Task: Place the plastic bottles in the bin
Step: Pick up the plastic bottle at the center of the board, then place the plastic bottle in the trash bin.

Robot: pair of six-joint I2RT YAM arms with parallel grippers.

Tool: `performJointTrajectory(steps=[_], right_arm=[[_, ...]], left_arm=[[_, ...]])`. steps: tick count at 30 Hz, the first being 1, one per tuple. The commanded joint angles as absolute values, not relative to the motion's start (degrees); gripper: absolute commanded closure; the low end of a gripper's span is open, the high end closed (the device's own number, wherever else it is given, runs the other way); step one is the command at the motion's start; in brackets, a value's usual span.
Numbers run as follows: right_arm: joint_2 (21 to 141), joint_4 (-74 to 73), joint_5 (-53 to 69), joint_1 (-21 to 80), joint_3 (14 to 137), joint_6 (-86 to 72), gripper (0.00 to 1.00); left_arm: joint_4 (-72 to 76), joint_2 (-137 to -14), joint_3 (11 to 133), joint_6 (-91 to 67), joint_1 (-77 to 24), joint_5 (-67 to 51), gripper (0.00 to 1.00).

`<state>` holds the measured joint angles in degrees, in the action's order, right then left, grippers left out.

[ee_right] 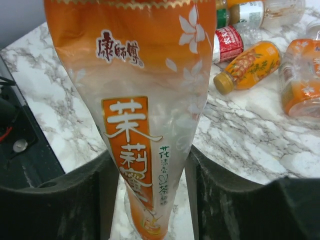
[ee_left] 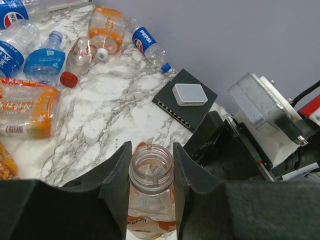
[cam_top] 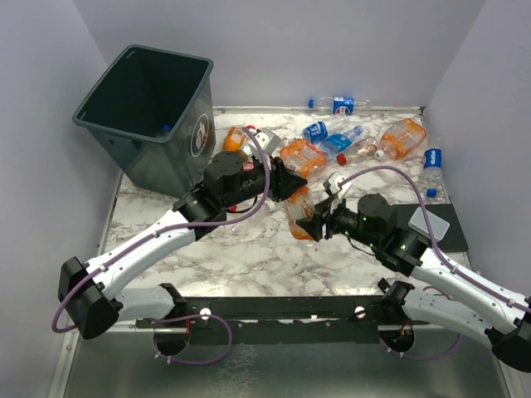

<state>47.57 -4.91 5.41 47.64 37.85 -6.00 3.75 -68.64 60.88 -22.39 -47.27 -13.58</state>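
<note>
An orange-labelled plastic bottle (cam_top: 299,214), clear and with no cap, hangs above the table's middle between both grippers. My left gripper (cam_top: 289,182) is shut on its open neck (ee_left: 151,165). My right gripper (cam_top: 318,222) is opening around its flattened body (ee_right: 150,125). The dark green bin (cam_top: 158,108) stands tilted at the far left, with a blue cap showing inside. Several more bottles lie at the back: an orange one (cam_top: 303,156), a blue-labelled one (cam_top: 318,130), Pepsi ones (cam_top: 342,105) (cam_top: 432,159) and an orange one (cam_top: 404,137).
A black switch box with a white device on it (cam_top: 431,222) lies at the right edge, beside the right arm; it also shows in the left wrist view (ee_left: 186,100). White walls enclose the table on three sides. A small orange bottle (cam_top: 235,138) lies next to the bin.
</note>
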Motion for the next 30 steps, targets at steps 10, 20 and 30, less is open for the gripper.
performJointTrajectory(steps=[10, 20, 30], right_arm=[[46.21, -9.11, 9.00, 47.99, 46.58, -12.59, 0.00], [37.96, -4.97, 9.23, 47.99, 50.66, -17.97, 0.00], [34.56, 0.94, -9.64, 48.01, 37.72, -32.09, 0.00]], left_arm=[[0.13, -67.34, 64.50, -18.52, -47.44, -1.66, 1.00], [-0.44, -67.19, 81.16, -3.15, -47.43, 24.09, 1.00], [19.91, -73.76, 93.29, 22.16, -43.06, 41.41, 1.00]])
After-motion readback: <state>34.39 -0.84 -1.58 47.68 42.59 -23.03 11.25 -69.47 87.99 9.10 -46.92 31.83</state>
